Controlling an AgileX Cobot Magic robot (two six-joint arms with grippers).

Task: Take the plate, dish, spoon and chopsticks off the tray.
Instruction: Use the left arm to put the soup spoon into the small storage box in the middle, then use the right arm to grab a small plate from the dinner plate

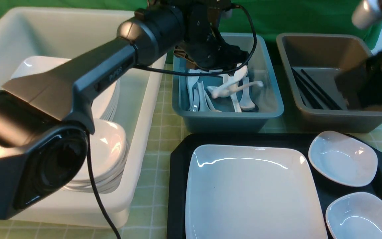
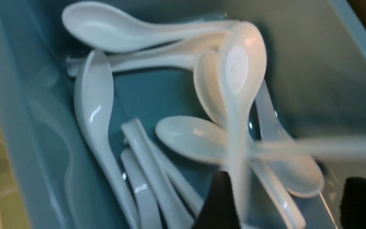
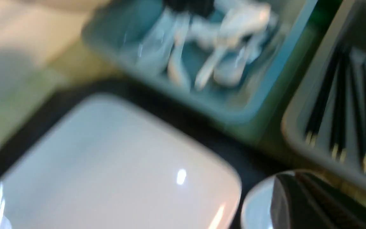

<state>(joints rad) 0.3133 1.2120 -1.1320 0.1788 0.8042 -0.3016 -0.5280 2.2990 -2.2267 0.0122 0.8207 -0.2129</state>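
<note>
The black tray [image 1: 177, 159] holds the large white square plate [image 1: 250, 192] and two small white dishes [image 1: 343, 158] [image 1: 363, 215]. My left gripper [image 1: 234, 56] hangs over the teal tub [image 1: 227, 121] with its jaws wide open. In the left wrist view a blurred white spoon [image 2: 238, 95] stands against one finger [image 2: 221, 203], loose above several other spoons; the gripper [image 2: 291, 206] grips nothing. My right gripper [image 1: 347, 86] is blurred over the brown tub [image 1: 343, 121]. In its wrist view the right gripper [image 3: 284, 194] is shut and empty over a dish [image 3: 256, 210]. Several black chopsticks [image 1: 313, 89] lie in that tub.
A big white tub [image 1: 138, 139] on the left holds stacked white plates and bowls [image 1: 108, 149]. The left arm [image 1: 88, 79] crosses above it. A green checked cloth [image 1: 164, 129] covers the table between the tubs and the tray.
</note>
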